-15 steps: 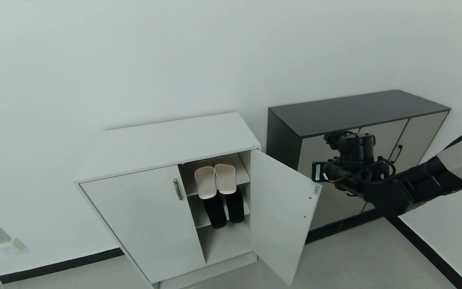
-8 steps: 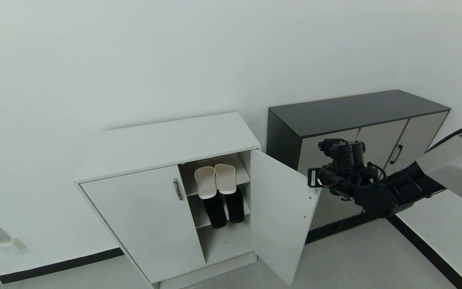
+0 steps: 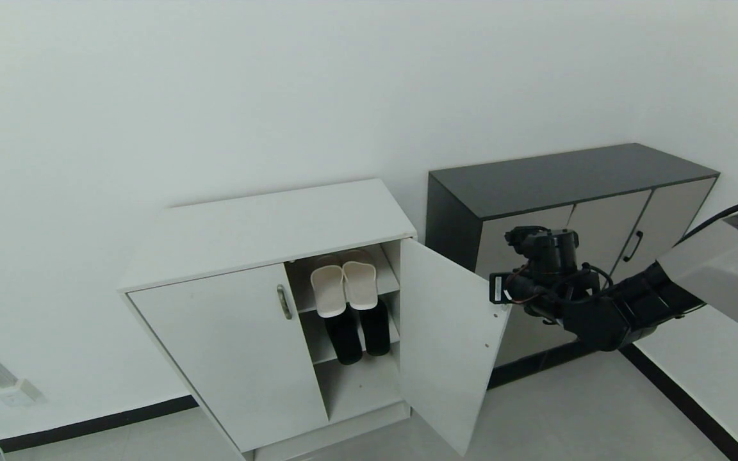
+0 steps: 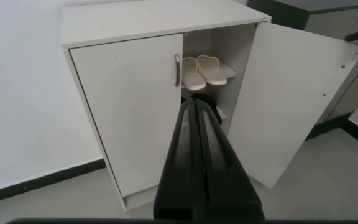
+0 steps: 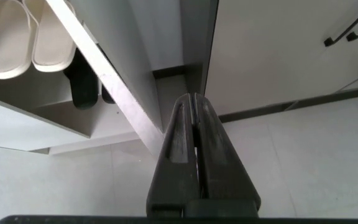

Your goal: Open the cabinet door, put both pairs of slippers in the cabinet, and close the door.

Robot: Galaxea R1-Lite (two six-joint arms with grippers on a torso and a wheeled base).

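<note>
Now that the slippers [image 3: 344, 289] sit shelved, we have only the door [image 3: 449, 339] to shut; left fingers [image 4: 187, 134] and right fingers [image 5: 180, 130] closed.

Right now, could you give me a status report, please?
Left gripper shut, empty. Right gripper shut beside open door. White slippers, black slippers on cabinet shelves. Door's path looks free.

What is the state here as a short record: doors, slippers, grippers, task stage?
cabinet: white cabinet, left door shut, right door swung open
white slippers: side by side on the upper shelf
black slippers: one level lower, under the white pair
right gripper: shut, at the right door's free edge; contact cannot be told
left gripper: shut, in front of the cabinet
stage: both pairs inside, door not yet closed
nearby: dark cabinet on the right
</note>
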